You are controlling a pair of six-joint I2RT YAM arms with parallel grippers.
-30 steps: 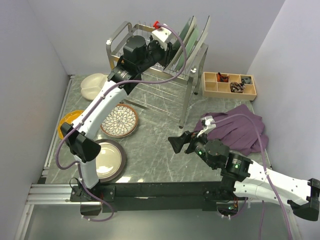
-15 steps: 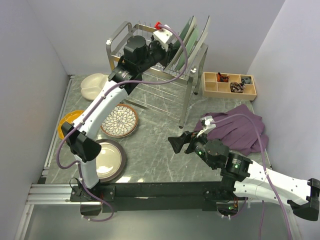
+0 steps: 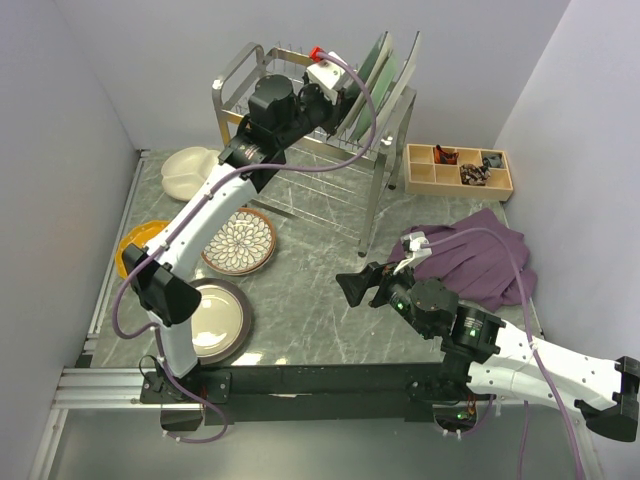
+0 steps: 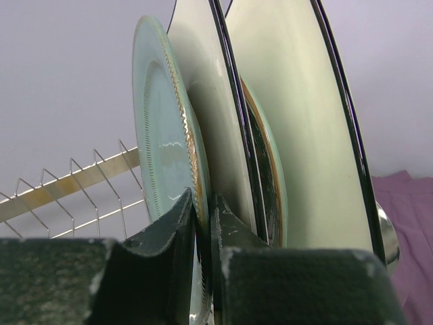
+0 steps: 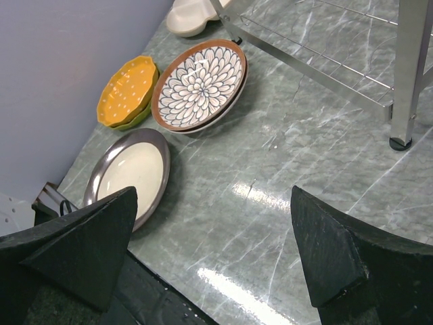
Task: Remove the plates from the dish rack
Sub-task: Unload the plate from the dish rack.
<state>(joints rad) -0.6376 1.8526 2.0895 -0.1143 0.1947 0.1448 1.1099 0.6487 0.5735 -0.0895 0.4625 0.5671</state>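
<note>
The silver wire dish rack [image 3: 375, 215] stands at the back and holds several upright plates [image 3: 385, 70]. My left gripper [image 3: 338, 98] reaches into them; in the left wrist view it [image 4: 201, 210] is shut on the rim of the nearest pale green plate [image 4: 162, 149], with dark-rimmed cream plates [image 4: 298, 135] right behind it. On the table at the left lie a cream divided plate [image 3: 185, 168], an orange-yellow dotted plate [image 3: 140, 243], a brown petal-patterned plate [image 3: 240, 240] and a dark-rimmed cream plate [image 3: 215, 318]. My right gripper [image 3: 352, 287] is open and empty above the table's middle.
A wooden compartment tray [image 3: 458, 168] sits at the back right. A purple cloth [image 3: 480, 255] lies in front of it. The rack's leg [image 5: 409, 68] stands just beyond my right gripper [image 5: 213, 223]. Walls close in on the left, back and right.
My left gripper has closed on the pale green plate. The right arm has not moved.
</note>
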